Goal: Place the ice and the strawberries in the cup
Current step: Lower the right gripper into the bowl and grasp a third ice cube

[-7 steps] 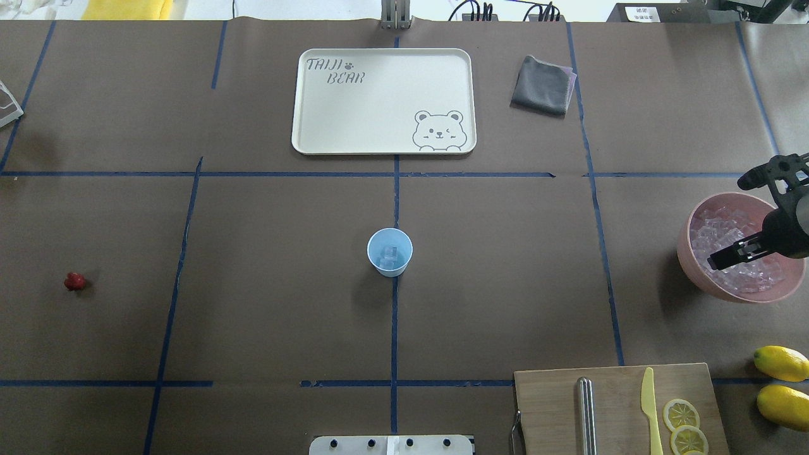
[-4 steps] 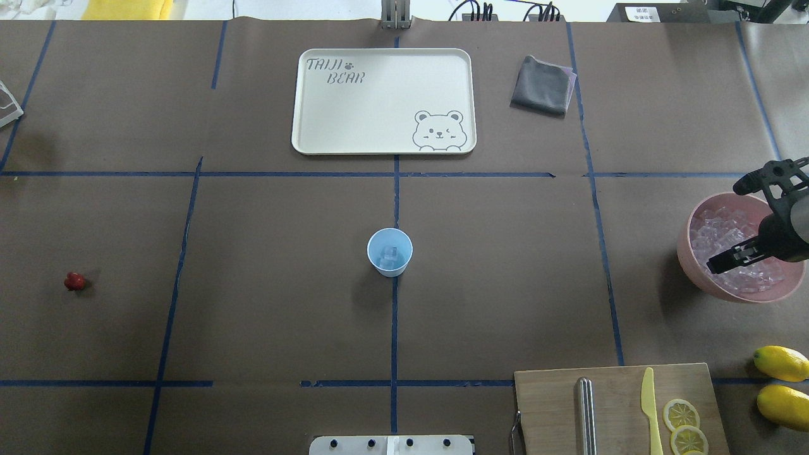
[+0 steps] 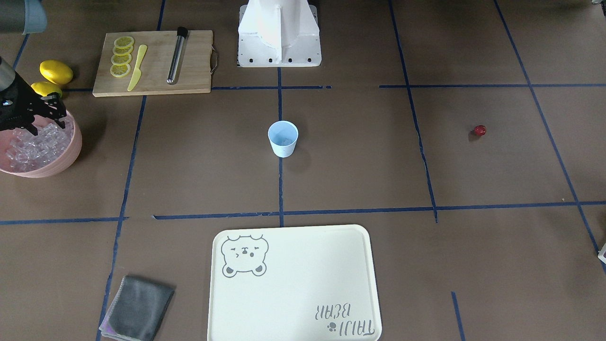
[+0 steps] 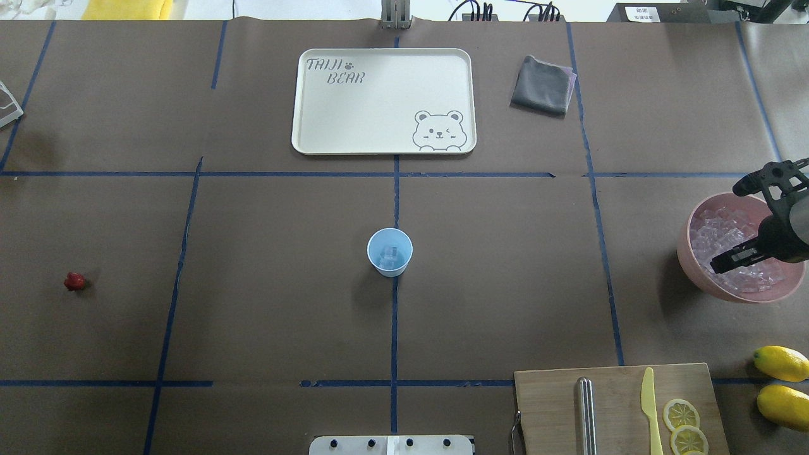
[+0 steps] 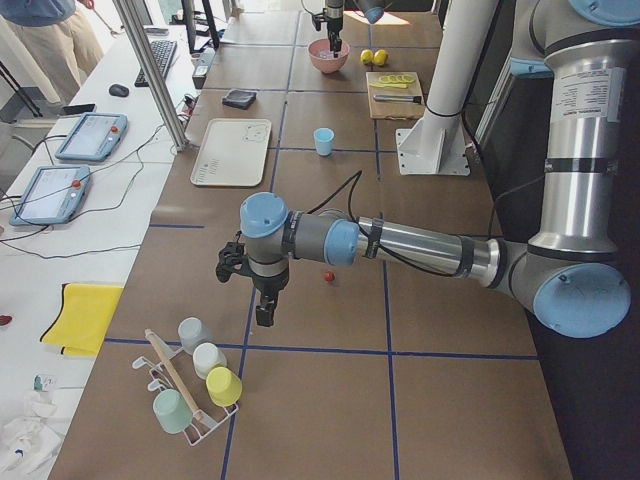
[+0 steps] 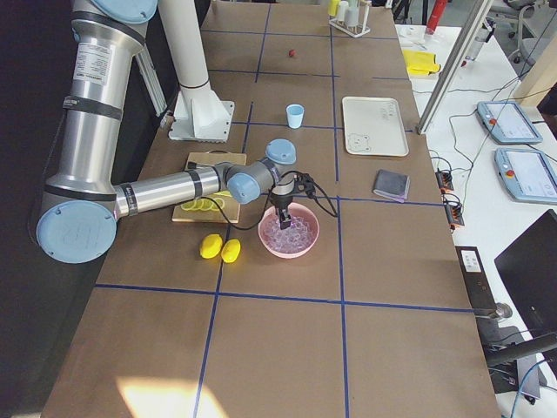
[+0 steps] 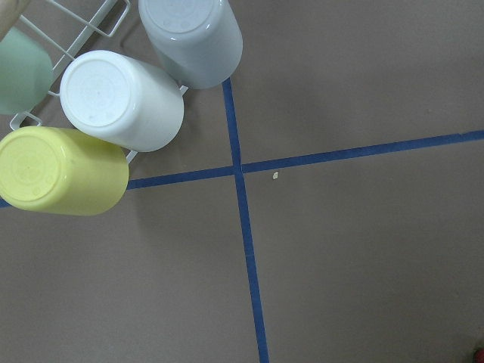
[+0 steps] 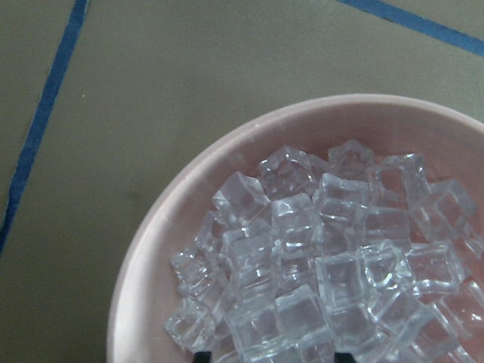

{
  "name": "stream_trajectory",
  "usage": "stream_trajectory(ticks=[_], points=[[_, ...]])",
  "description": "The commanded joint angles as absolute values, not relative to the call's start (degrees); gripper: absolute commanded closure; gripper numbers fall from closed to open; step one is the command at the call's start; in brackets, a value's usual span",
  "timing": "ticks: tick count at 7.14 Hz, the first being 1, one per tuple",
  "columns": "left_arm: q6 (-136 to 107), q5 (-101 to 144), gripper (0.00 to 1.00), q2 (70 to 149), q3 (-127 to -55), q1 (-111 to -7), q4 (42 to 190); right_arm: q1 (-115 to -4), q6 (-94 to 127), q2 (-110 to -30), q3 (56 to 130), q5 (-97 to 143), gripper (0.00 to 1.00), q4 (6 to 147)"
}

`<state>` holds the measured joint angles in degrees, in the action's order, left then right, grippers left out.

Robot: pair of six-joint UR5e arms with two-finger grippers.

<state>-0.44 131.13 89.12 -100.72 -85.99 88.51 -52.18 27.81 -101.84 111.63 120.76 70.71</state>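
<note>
"Ice (image 8: 325, 257) is heaped in the pink bowl (image 8: 147, 257), too many cubes to count. What is hard to make out?"

"Plenty. The right pincer (image 3: 47, 128) shows only two dark tips at the bottom edge of its wrist view, spread apart with cubes of the heap between them. The left pincer (image 5: 262, 310) appears only in the view from the counter's (image 4: 265, 303) left end, hanging near a rack (image 5: 150, 362) — spread wide."

"And the cup (image 4: 390, 251)?"

"Upright on a tape line mid-counter, well apart from the bowl. Clear cubes lie inside, too small to count. One strawberry (image 4: 74, 281) lies far to the robot's left, well apart from the cup."

"What stands around?"

"Two lemons (image 4: 782, 363) near the bowl; in the front-facing view the right pincer's body hides part of one. One cutting board (image 4: 547, 411) bears one steel rod (image 4: 586, 411), one yellow knife (image 4: 648, 404) and four lemon slices (image 3: 121, 49) — the overhead view cuts some off. One cream tray (image 4: 379, 101), one grey cloth (image 4: 542, 85) beside it. Four spare cups (image 7: 121, 98) on the rack, the green one cropped in the left wrist view."
</note>
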Motion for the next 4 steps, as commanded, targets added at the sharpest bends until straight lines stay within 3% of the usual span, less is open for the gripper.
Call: stream_trajectory(ticks=[1, 4], points=[[-0.4, 131.1, 0.00, 89.1, -100.7, -86.0, 88.5, -52.1, 27.8, -101.8, 111.6, 120.8, 0.96, 70.7], [-0.4, 131.1, 0.00, 89.1, -100.8, -86.0, 88.5, -52.5, 27.7, -102.0, 113.2, 121.2, 0.97, 70.8]])
